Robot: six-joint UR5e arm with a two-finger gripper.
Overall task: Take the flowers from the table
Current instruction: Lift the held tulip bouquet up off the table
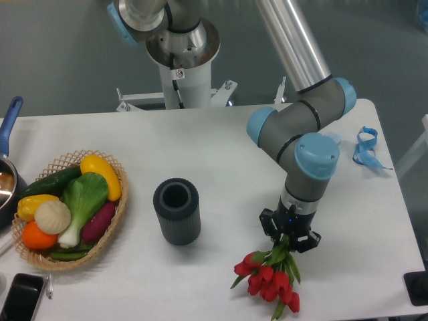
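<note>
Red flowers lie at the front edge of the white table, stems up in the gripper, which is clamped on them. Left to right: black phone, veg basket, dark cup w/ open top, blue ribbon.

Table: white top, smooth, matt; arm: polished silvery metal tube, grey matt joint housings with glossy light-blue plastic caps; gripper: black, matt, plastic-looking; flowers: red petals with a soft sheen, green leaves, cloth or plastic cannot be told; cup: dark grey, matt, finely ribbed wall; basket: woven wicker, tan, rough; vegetables: glossy, plastic-looking skins; ribbon: thin blue strip, cloth-like; phone: black, glossy face
</note>
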